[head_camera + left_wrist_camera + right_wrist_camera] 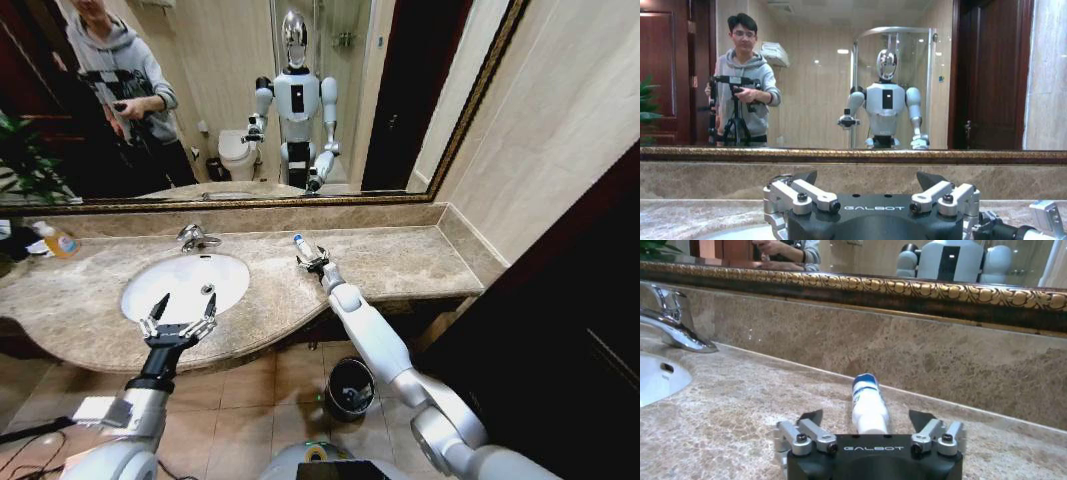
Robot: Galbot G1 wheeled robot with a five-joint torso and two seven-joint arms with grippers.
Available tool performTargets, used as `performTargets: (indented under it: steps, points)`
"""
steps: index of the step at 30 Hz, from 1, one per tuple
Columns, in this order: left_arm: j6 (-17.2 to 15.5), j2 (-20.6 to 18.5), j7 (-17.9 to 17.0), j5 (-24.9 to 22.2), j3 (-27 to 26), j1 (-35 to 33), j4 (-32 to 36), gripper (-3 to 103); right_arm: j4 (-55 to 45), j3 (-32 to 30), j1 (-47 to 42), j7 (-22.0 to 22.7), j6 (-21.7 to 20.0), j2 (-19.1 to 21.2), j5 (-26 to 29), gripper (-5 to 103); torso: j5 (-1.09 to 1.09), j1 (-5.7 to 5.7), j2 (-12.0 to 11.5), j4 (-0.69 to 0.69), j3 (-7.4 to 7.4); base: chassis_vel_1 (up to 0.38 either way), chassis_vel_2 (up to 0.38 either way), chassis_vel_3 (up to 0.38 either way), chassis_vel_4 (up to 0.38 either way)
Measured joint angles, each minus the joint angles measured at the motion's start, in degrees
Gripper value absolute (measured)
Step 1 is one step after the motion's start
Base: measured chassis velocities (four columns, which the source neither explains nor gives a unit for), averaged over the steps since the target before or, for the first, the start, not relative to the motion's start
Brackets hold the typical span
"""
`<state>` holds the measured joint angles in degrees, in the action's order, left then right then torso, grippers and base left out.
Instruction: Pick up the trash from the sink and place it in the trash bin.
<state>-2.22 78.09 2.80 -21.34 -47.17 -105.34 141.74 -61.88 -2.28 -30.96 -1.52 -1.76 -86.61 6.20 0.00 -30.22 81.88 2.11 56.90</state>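
Right gripper, fingers spread around the tube on the table, should close squarely; left gripper hovers spread above the sink.

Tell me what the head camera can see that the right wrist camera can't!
Head view alone: the trash bin on the floor below the counter, and the left hand, open, over the front rim of the sink. Right wrist view alone: a close look at the white tube with its blue end lying between the right hand's open fingers. Both show the tube, the right hand, the faucet, the sink, and the mirror.
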Motion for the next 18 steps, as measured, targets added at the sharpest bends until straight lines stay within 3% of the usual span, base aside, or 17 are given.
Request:
performTargets:
  steps: [7,8,10,11,14,18]
  points:
    - [0.0,0.0,0.0,0.0,0.0,0.0,0.0,100,1.8,-0.2,0.7,-0.4,0.5,-0.5,0.0,60,0.00,0.00,0.0,-0.01,0.00,0.000,0.000,0.000,0.000]
    - [0.0,0.0,0.0,0.0,0.0,0.0,0.0,100,1.9,-0.2,0.7,-0.4,0.5,-0.6,0.0,60,0.00,0.00,0.0,0.00,0.00,0.000,0.000,0.000,0.000]
    - [0.0,0.0,0.0,0.0,0.0,0.0,0.0,100,2.3,-0.4,0.9,-0.4,0.5,-0.8,0.1,49,-0.01,0.00,0.0,0.00,0.00,0.000,0.000,0.000,0.000]
    - [0.0,0.0,0.0,0.0,0.0,0.0,0.0,100,2.3,-0.4,0.9,-0.4,0.5,-0.8,0.1,49,-0.01,0.00,0.0,0.00,0.00,0.000,0.000,0.000,0.000]
    - [0.0,0.0,0.0,0.0,0.0,0.0,0.0,100,2.5,-0.5,0.9,-0.4,0.7,-1.0,0.1,34,-0.01,0.00,0.0,0.00,0.00,0.000,0.000,0.000,0.000]
    - [0.0,0.0,0.0,0.0,0.0,0.0,0.0,100,2.5,-0.5,0.9,-0.3,0.8,-1.0,0.1,26,0.00,0.00,0.0,0.00,0.00,0.000,0.000,0.000,0.000]
